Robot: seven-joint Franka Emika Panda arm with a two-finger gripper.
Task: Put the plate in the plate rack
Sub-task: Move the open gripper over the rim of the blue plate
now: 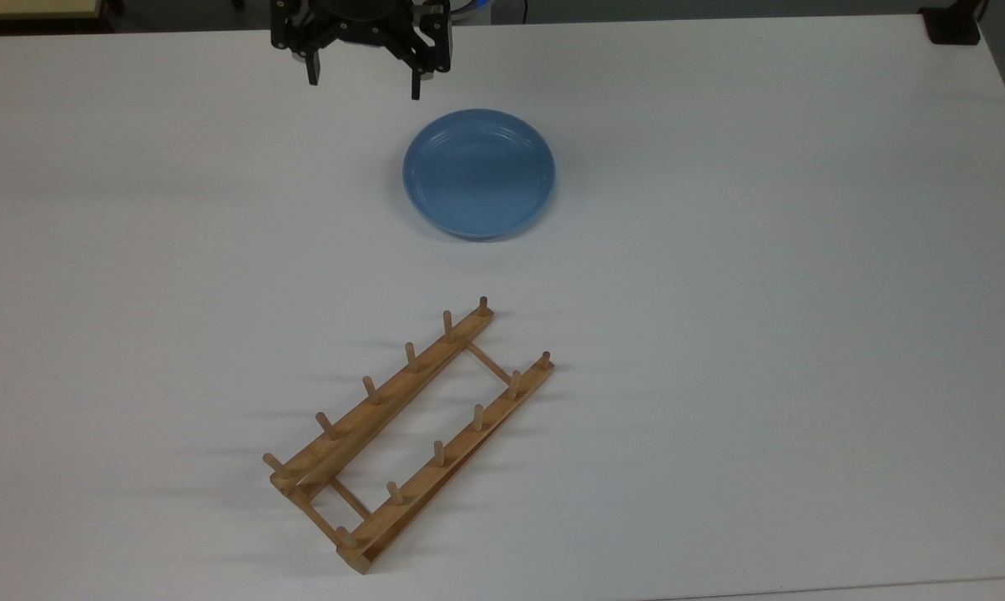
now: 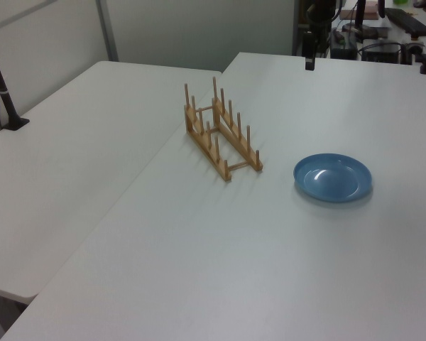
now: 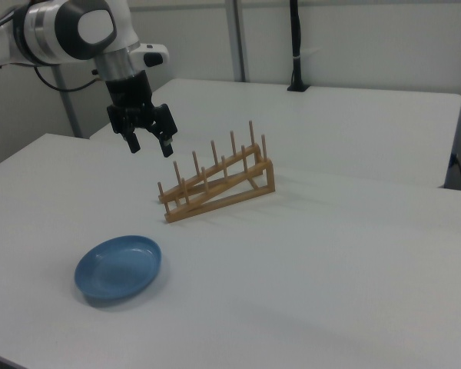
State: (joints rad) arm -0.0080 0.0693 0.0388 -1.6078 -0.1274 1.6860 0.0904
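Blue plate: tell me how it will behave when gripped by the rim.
The plate looks glossy, so it may slip between the fingers. It looks rigid, likely keeping shape. Lying flat on the table, its low rim offers little to grab.

The pincer (image 3: 149, 146) hangs in the air, fingers spread apart, pointing downward.

There is 1 blue plate (image 1: 478, 174) and 1 wooden plate rack (image 1: 408, 434). The rack has 2 long rails with 6 pegs on each, so 12 pegs. There is 1 robot gripper (image 1: 363, 82).
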